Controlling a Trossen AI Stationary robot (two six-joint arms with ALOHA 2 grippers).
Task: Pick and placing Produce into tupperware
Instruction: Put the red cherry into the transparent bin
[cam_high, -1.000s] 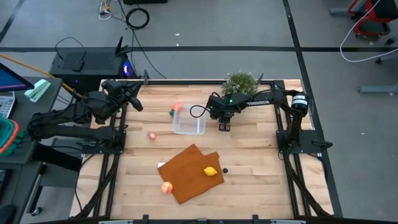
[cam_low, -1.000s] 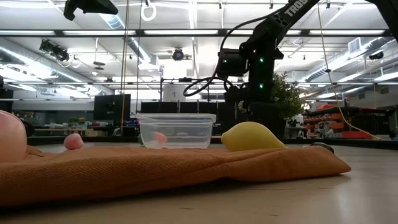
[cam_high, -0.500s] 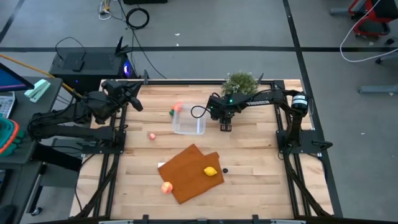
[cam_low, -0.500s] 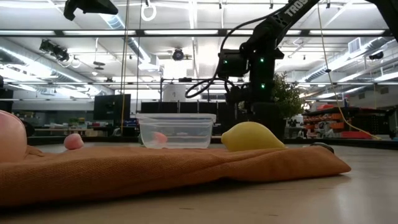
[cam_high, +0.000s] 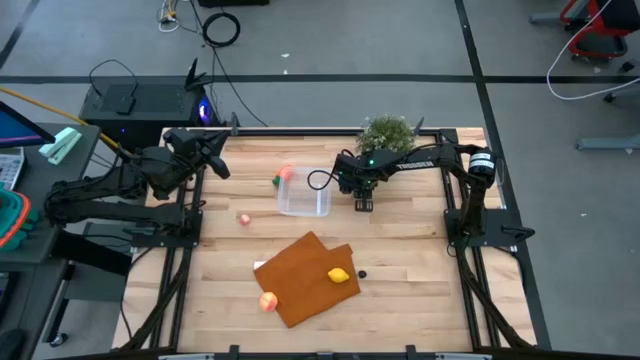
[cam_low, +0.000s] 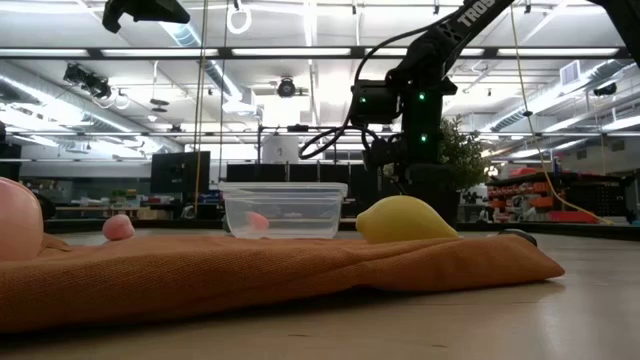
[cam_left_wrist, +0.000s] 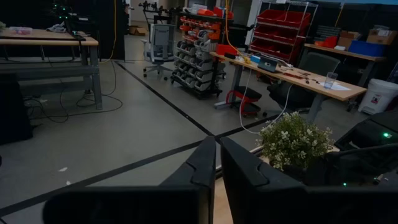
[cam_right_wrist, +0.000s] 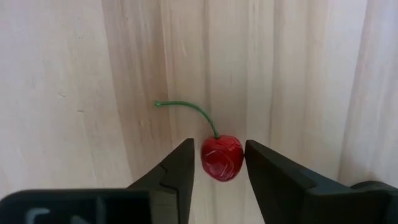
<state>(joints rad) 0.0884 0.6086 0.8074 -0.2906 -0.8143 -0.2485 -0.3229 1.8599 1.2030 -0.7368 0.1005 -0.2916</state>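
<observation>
Right gripper: you had it pointed down at the table, just beside the clear container on its right. A red cherry with a green stem sat between its fingers. The fingers were still partly open around the cherry, and contact on either side was hard to confirm.

Clear container: near the table's middle, toward the far edge; one small pink piece showed through its wall.

Left gripper: you kept it raised off the table's far left corner, fingers pressed together and holding nothing.

Remaining produce: lemon on the orange-brown mat; peach-coloured fruit at the mat's near-left edge; small dark piece just right of the mat; pink piece left of the container; red piece and green piece behind the container's left corner.

Potted plant: at the far edge.
</observation>
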